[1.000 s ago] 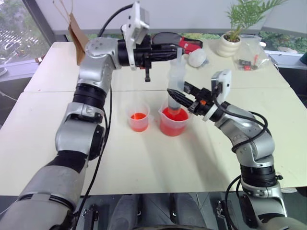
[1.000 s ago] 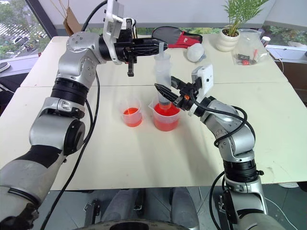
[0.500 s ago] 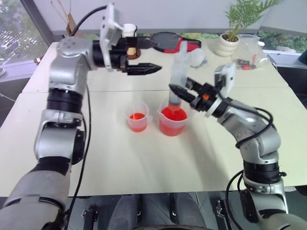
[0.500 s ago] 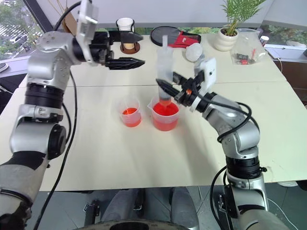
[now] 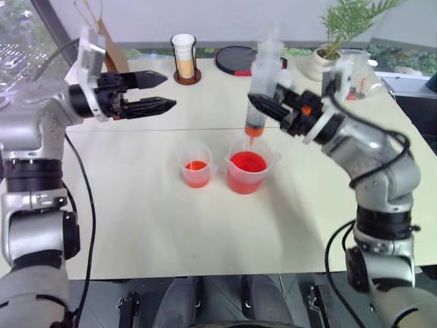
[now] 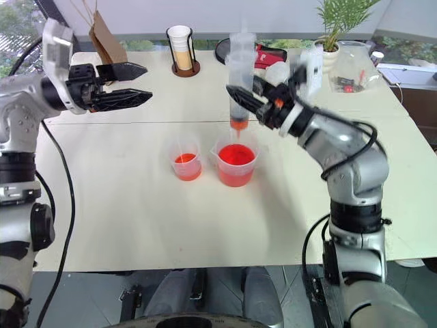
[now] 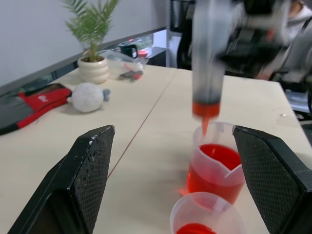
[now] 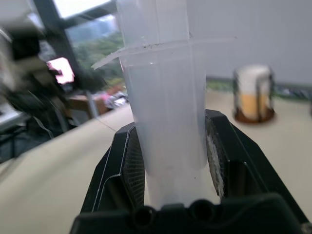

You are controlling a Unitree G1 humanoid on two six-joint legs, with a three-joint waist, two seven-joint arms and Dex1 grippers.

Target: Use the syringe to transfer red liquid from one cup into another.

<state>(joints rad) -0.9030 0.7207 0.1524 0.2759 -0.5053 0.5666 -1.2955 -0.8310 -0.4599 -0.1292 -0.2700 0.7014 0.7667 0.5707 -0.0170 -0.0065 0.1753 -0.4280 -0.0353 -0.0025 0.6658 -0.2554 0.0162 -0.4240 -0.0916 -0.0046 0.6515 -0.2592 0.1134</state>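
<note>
1. Table carries both cups near the middle: keep the travel low and short, with nothing dragged across either rim.
2. Right gripper: jaws clamped on the syringe barrel, held upright, tip just above the larger beaker. Keep it vertical and steady.
3. Left gripper: jaws spread wide, holding nothing, well apart to the left of the cups. Likely needed on the plunger once the tip is over the target.
4. Smaller cup stands just beside the beaker, on its left. Centre the tip over its mouth before pressing.
5. Red liquid in both cups, with a thin band low in the barrel. Mind drips from the tip during the crossing.
</note>
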